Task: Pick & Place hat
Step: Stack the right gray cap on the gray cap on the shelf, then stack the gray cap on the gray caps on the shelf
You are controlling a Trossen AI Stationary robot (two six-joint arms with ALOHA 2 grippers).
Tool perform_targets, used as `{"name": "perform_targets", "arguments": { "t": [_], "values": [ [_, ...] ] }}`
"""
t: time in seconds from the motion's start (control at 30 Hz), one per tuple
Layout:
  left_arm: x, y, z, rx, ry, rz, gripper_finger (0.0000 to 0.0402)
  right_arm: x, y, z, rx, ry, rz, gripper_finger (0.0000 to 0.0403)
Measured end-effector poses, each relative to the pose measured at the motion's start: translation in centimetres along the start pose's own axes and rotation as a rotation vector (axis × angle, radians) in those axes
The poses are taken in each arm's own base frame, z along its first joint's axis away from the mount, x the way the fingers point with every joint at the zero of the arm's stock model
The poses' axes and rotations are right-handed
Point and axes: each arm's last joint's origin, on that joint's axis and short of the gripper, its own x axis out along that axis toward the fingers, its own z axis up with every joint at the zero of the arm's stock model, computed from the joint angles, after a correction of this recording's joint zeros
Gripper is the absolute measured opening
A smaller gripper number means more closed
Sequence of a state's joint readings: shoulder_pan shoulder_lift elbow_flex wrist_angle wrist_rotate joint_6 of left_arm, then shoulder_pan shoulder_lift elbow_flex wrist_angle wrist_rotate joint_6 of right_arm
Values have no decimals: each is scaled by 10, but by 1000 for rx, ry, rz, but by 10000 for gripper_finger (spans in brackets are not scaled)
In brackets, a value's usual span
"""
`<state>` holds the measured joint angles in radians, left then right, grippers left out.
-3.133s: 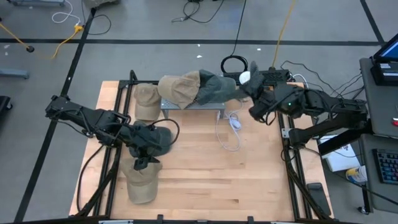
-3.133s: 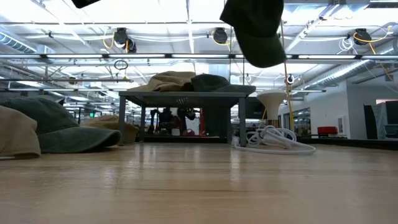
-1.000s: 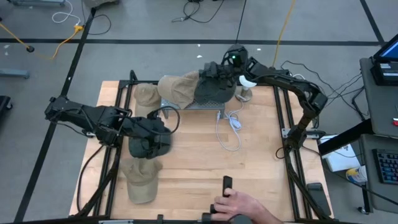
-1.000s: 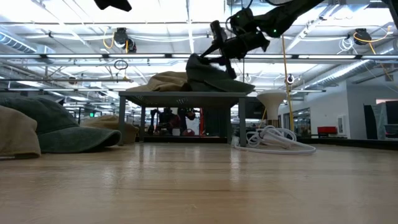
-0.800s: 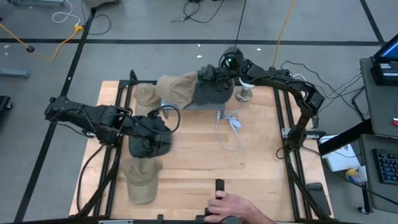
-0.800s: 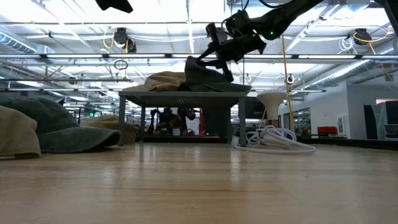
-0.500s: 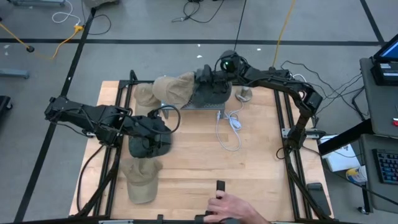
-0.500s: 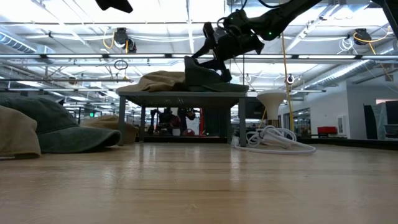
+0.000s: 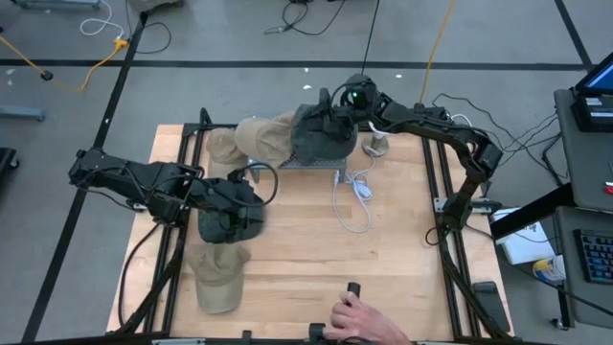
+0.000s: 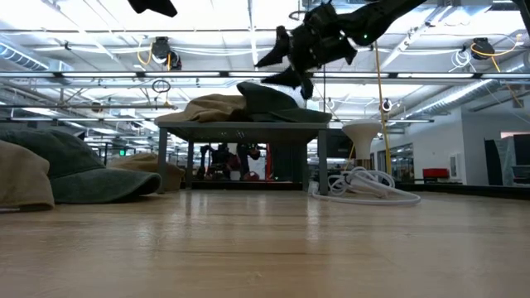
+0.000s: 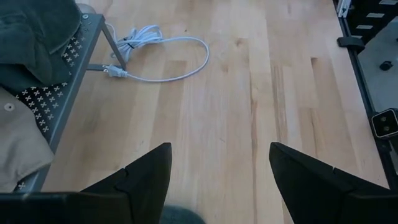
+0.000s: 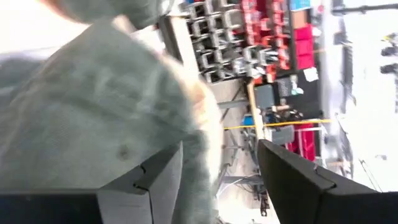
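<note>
The right pincer is seen above the dark hat, its fingers apart and gripping nothing. The dark hat is laid on the rack at the far side of the table, touching a tan hat. The left pincer is held with fingers spread over another dark hat near the table's left side. A white cable is noted beside the rack. A person's hand is seen at the near edge.
</note>
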<state>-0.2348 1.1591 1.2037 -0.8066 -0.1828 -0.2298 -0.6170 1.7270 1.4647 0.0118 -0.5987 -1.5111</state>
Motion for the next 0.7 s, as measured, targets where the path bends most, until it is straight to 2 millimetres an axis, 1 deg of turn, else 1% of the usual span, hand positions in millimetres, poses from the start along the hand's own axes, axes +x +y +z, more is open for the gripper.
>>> {"name": "perform_targets", "arguments": {
  "t": [0.13,0.23,0.4,0.53,0.6,0.7],
  "values": [
    [0,0,0,0,-4,8,273,-10,-12,7,108,3,-46,203],
    [0,1,1,-2,-15,30,273,-17,-19,14,241,72,-82,200],
    [0,2,1,-25,-24,67,273,-31,-35,34,583,196,-207,203],
    [0,2,1,-112,-31,78,273,-43,-43,55,872,265,-309,208],
    [0,2,1,-167,-34,82,273,-49,-44,64,998,275,-329,207],
    [0,2,1,-247,-38,81,273,-55,-44,78,1196,244,-315,204]
  ]
}}
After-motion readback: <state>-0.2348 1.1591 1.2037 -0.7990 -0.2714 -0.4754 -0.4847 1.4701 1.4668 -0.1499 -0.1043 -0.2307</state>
